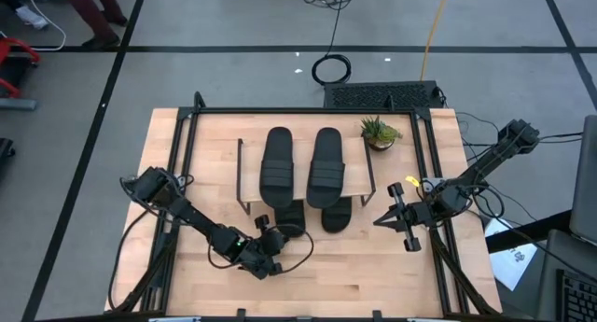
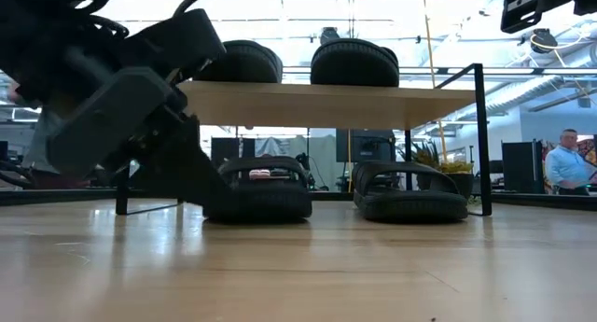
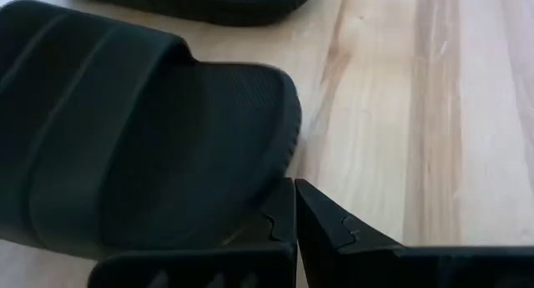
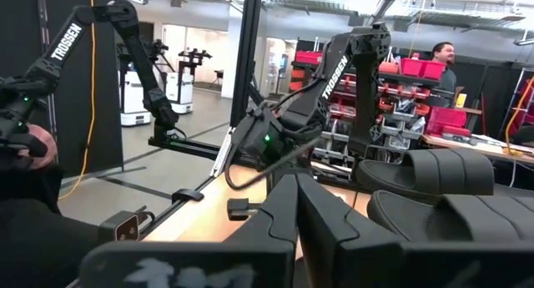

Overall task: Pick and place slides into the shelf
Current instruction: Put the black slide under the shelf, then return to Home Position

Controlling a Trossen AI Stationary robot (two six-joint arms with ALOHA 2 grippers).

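The shelf (image 1: 359, 177) stands mid-table on thin black legs. Two black slides (image 1: 277, 159) (image 1: 326, 159) lie on its plank top. Two more stand soles down on the table beneath its near edge, the left one (image 1: 291, 215) (image 2: 261, 187) and the right one (image 1: 338, 215) (image 2: 406, 191). My left gripper (image 1: 271, 231) (image 3: 294, 184) is low on the table at the left lower slide's near end, shut. My right gripper (image 1: 396, 217) (image 4: 296, 196) hangs above the table to the right of the shelf, shut, holding nothing. My left gripper meets the left lower slide at the sole's rim on its near end (image 3: 282, 167), with the tips of its shut fingers (image 3: 279, 209). It comes in tilted downward, slanting from the table's near-left side. The slide lies flat on the table, its far part under the shelf.
A small potted plant (image 1: 380, 131) stands by the shelf's far right corner. The table's black frame rails (image 1: 431, 173) run along its sides. Bare wood (image 1: 354, 266) stretches along the near edge. A person (image 2: 564, 163) stands in the room beyond.
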